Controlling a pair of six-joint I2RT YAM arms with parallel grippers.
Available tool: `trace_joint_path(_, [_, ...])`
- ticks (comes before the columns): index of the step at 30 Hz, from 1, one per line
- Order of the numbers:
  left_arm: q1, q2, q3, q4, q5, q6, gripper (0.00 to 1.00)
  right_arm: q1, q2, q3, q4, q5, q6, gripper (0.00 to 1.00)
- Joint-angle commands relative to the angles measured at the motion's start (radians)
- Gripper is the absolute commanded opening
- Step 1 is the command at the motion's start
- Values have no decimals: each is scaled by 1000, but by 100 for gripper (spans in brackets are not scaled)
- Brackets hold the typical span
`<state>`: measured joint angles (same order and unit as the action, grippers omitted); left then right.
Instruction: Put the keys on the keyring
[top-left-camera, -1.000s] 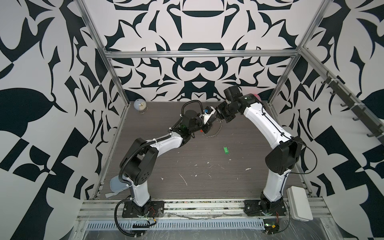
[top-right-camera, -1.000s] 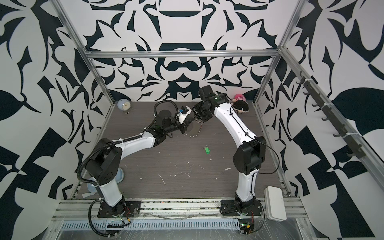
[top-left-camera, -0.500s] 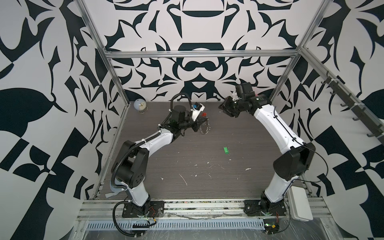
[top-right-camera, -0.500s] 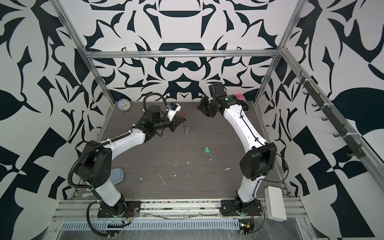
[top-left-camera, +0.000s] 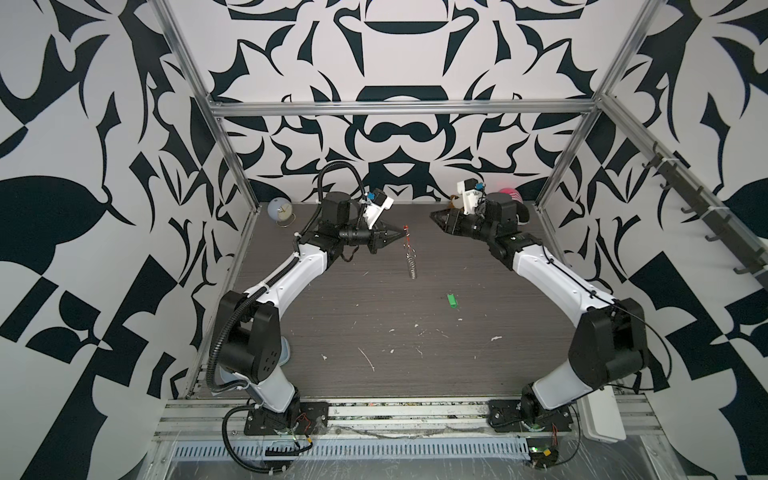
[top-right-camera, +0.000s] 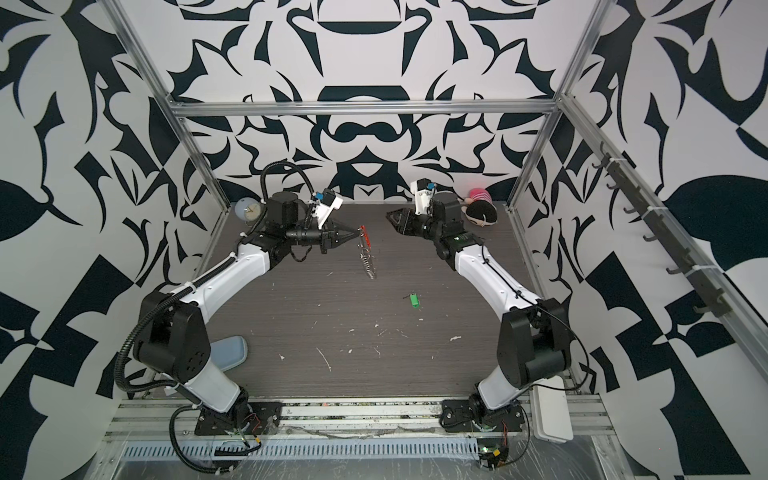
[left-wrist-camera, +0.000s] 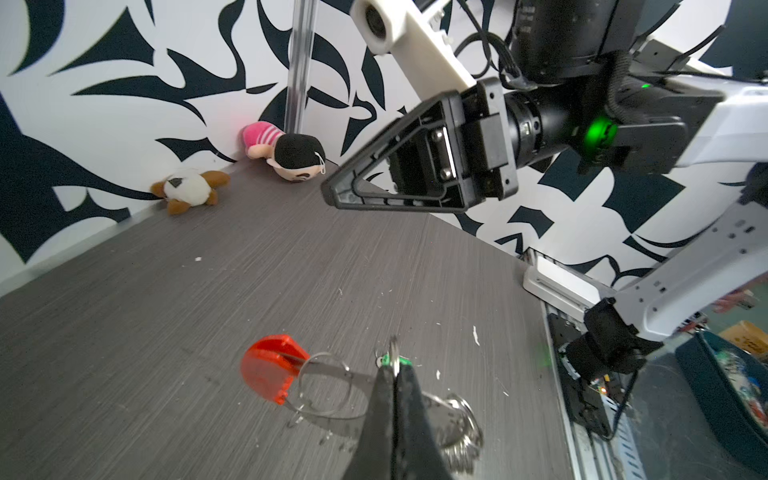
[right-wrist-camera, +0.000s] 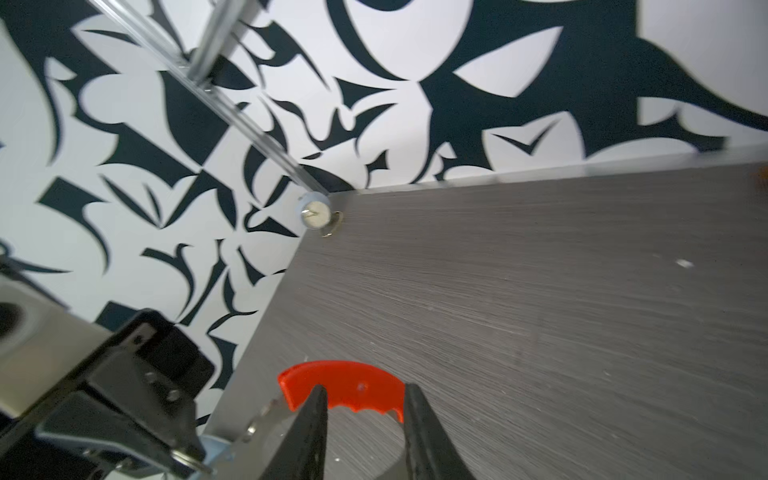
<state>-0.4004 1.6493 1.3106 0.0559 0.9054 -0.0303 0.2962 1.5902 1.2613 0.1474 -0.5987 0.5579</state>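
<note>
Left wrist view: keyring (left-wrist-camera: 270, 368) hangs pinched in left gripper (left-wrist-camera: 394, 370).

Keyring (left-wrist-camera: 270, 368) shiny metal w/ red plastic; table (top-left-camera: 374, 316) matt woodgrain.

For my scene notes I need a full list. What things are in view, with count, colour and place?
keyring: one, silver with red-orange piece, hanging from left gripper
keys: one green tag, on table right of middle
clock: one, pale blue, far left corner
plush doll: one, pink and black, far right corner
plush animal: one, brown and white, by back wall
table: one, dark grey, scattered white scraps
left gripper: one, black, shut on keyring
right gripper: one, black, open, holding nothing
</note>
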Motion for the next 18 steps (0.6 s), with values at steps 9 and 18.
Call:
trace_joint_path(9, [23, -13, 88, -9, 93, -73, 0, 4, 79, 9, 585, -435, 322, 22])
trace_joint_path(18, [28, -20, 11, 283, 46, -272, 0, 22, 71, -37, 653, -448, 372, 21])
